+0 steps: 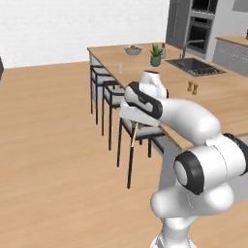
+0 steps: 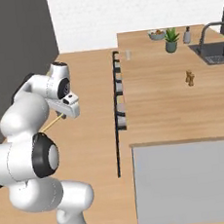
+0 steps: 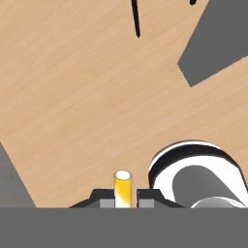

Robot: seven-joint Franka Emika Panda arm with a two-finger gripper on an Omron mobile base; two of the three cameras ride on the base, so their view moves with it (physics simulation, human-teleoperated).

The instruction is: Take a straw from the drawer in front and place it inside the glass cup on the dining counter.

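My gripper (image 3: 123,198) is shut on the pale-yellow straw (image 3: 122,186), whose open end points at the hand camera. Under the hand in the left base view the straw (image 1: 134,134) hangs down, in front of the stools; in the right base view the straw (image 2: 50,124) slants out beside the gripper (image 2: 64,116). The glass cup (image 1: 120,68) stands on the light-wood dining counter (image 1: 223,94) near its far left edge, well beyond the hand; the right base view shows the cup (image 2: 128,55) at the counter's (image 2: 157,104) left edge. The drawer is out of view.
Dark-framed stools (image 1: 112,95) line the counter's near side, close to the arm. A potted plant (image 1: 156,54), a bowl (image 1: 133,50), two small shakers (image 1: 192,87) and the inset sink (image 1: 195,66) with tap sit on the counter. Wood floor lies open to the left.
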